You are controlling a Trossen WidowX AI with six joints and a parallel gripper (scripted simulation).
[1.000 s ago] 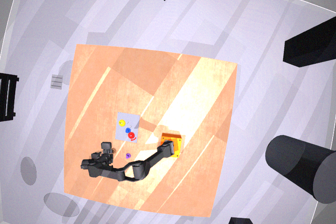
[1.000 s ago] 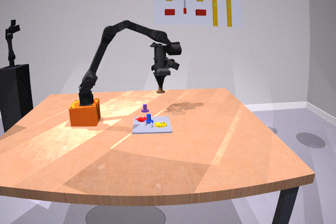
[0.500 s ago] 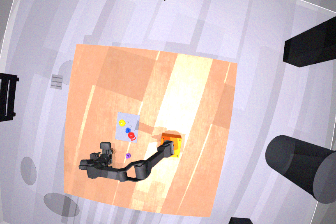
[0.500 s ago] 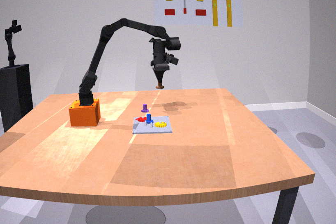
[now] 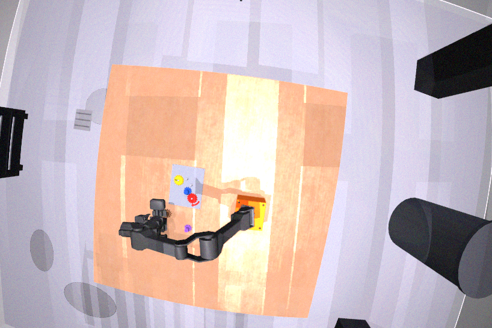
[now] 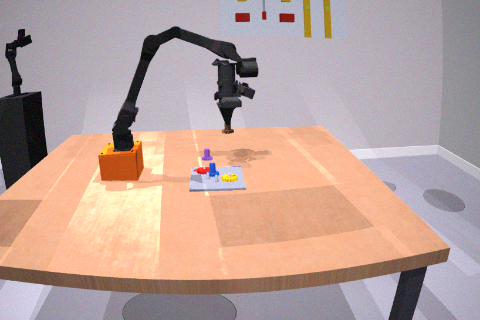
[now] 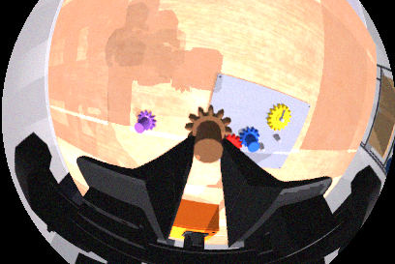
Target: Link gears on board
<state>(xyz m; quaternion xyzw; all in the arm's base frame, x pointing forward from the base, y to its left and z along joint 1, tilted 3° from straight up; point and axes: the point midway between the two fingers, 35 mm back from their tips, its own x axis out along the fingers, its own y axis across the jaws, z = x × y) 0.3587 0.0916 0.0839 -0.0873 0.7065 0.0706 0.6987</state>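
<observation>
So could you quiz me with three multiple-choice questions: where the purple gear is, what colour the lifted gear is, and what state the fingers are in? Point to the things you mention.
1. Where is the purple gear?
A) on the grey board
B) on the table
C) on the orange block

2. What colour is the lifted gear?
A) brown
B) green
C) white

3. How are the fingers?
A) wide open
B) shut on nothing
C) shut on a gear

1 B: the purple gear [image 5: 187,228] [image 6: 206,155] [image 7: 146,120] stands beside the board [image 5: 199,204] [image 6: 217,189] [image 7: 232,91].
2 A: the brown gear [image 5: 168,213] [image 6: 227,131] [image 7: 208,125] hangs above the table.
3 C: the fingers [image 6: 227,122] pinch its stem.
</observation>
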